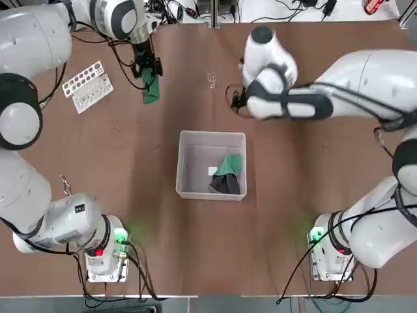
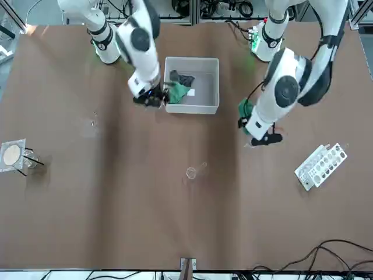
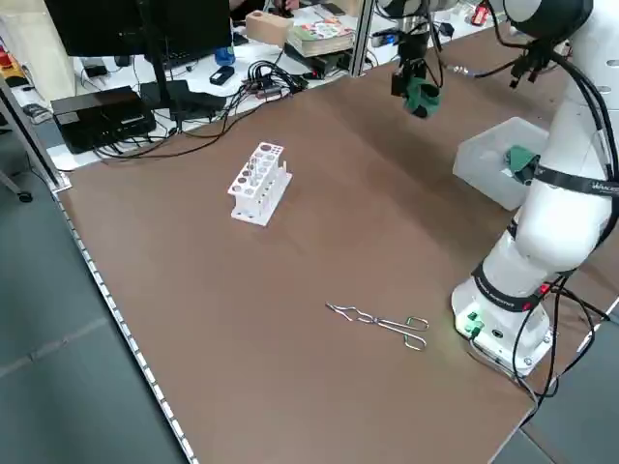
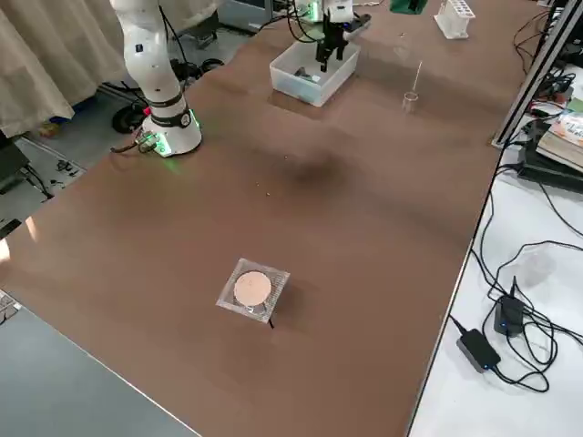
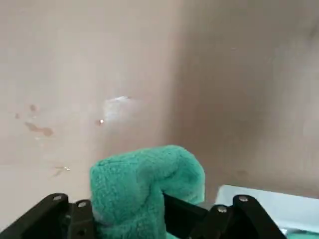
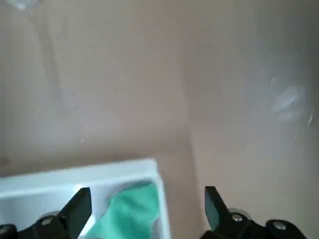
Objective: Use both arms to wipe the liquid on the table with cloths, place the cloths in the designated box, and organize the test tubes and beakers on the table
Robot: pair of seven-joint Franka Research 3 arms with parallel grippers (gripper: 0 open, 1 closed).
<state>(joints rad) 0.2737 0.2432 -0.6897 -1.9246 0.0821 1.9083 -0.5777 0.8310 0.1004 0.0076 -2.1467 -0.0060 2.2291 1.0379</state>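
seen from the robot's side, with 12 o'clock pointing away from it, the box [image 1: 189,163] sits near the middle of the table [image 1: 150,222]. inside, toward 4 o'clock, lies a crumpled rag [image 1: 227,176], part green, part blackish, with a small white patch [image 1: 212,171] beside it on the floor of the box.

the left gripper [image 5: 130,211] is above the table, out toward 11 o'clock from the box, clamped on a green cloth [image 5: 137,179] that bulges up between its fingers and hangs down below. the right gripper [image 6: 148,199] is over the 1 o'clock side of the box, its fingers wide apart with nothing between them.

a small clear beaker [image 1: 212,78] stands at 12 o'clock from the box, well apart from it. the white rack [image 1: 88,87] is at 10 o'clock, and metal tongs [image 3: 377,324] lie near 9 o'clock. out near 2 o'clock is a stand [image 4: 244,310] with a round pale disc [image 4: 252,289] on top. reddish drops [image 5: 39,129] spot the bare table in the left wrist view.
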